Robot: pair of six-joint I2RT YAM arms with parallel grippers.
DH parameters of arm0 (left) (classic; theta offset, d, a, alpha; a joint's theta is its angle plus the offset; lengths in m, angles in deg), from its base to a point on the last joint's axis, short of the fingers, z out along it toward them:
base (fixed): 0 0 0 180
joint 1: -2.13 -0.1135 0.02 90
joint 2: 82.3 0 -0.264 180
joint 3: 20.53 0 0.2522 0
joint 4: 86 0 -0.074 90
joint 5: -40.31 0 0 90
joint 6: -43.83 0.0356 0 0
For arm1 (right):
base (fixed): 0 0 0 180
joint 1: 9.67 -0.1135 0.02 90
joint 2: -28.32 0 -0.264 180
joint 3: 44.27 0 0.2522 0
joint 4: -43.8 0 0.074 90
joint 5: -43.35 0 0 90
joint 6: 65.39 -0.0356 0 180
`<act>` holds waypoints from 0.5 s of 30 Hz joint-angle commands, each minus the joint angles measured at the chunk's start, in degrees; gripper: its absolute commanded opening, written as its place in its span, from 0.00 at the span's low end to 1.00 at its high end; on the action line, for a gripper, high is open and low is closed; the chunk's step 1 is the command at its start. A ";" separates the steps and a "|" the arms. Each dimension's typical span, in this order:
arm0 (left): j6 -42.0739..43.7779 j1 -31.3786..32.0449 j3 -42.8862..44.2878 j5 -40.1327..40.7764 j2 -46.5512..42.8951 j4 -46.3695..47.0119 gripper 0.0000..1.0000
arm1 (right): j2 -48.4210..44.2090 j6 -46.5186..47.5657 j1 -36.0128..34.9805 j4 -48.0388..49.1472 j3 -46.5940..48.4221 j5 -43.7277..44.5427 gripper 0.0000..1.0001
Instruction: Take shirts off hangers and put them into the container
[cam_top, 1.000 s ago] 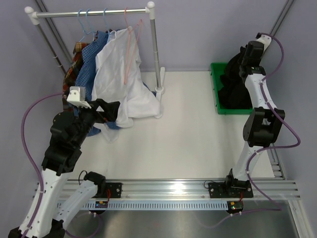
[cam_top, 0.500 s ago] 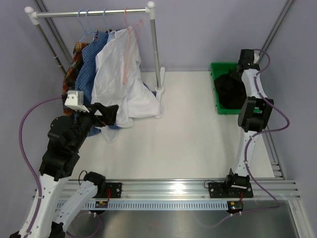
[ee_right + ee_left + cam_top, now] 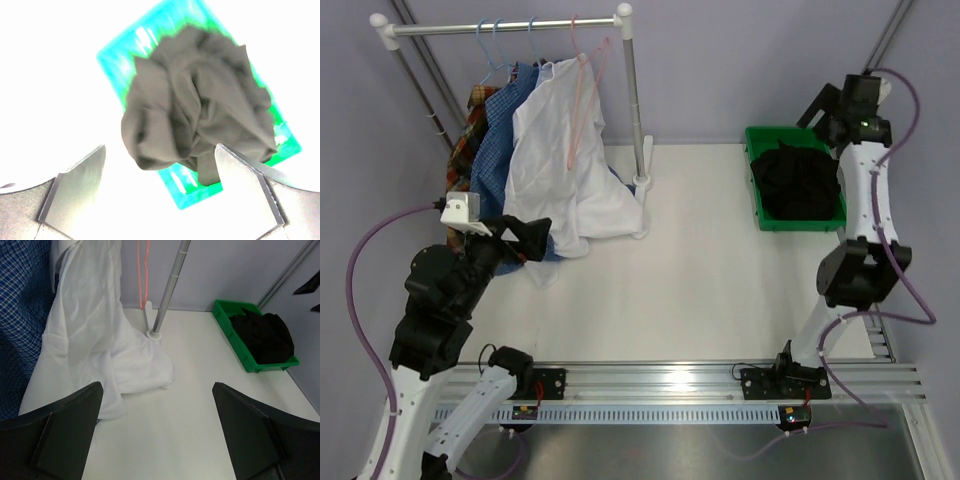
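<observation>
My right gripper (image 3: 160, 150) hangs above the container (image 3: 757, 135) at the far right of the table, fingers spread wide with nothing between them. The black shirt (image 3: 798, 180) lies bunched inside the green tray, apart from my fingers, with a fold or two riding up over the rim. I judge the drop-off for this shirt to be finished. My left gripper (image 3: 156, 385) is also spread wide and empty, held high at the near left and pointed at the lower folds of the white shirt (image 3: 555, 170). That shirt hangs from the rail (image 3: 500, 27) at the far left, its hem pooled on the table by the rail's right post. A pink hanger (image 3: 582, 70) shows at the front of the white shirt. Behind it to the left hang the blue checked shirt (image 3: 498, 130) and the red-brown plaid shirt (image 3: 470, 125), under the light blue hangers (image 3: 492, 50). So one shirt of four looks done, and the white one, nearest and in front, seems the next to take. I expect that calls for my left fingers to close on a good fold of cloth. The shirt then has to slip free of its hanger without the hanger's hook coming off the rail. My right arm should travel back across the table to help, and the limp cloth may snag on the post.
</observation>
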State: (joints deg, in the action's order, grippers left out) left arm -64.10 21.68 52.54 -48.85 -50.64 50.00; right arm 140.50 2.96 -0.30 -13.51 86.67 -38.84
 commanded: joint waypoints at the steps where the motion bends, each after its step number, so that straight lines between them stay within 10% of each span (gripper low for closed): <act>1: 3.94 -0.13 4.14 3.36 -1.51 -1.04 0.99 | -18.96 3.10 -0.05 3.81 -2.82 -1.22 0.99; 15: 16.96 1.98 12.06 24.11 -2.65 -4.56 0.99 | -68.29 11.98 -1.54 14.37 -29.90 -1.50 0.99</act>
State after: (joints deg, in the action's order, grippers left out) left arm -51.43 22.51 62.88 -30.53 -53.11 45.72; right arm 74.34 11.66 -0.59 0.37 61.67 -40.52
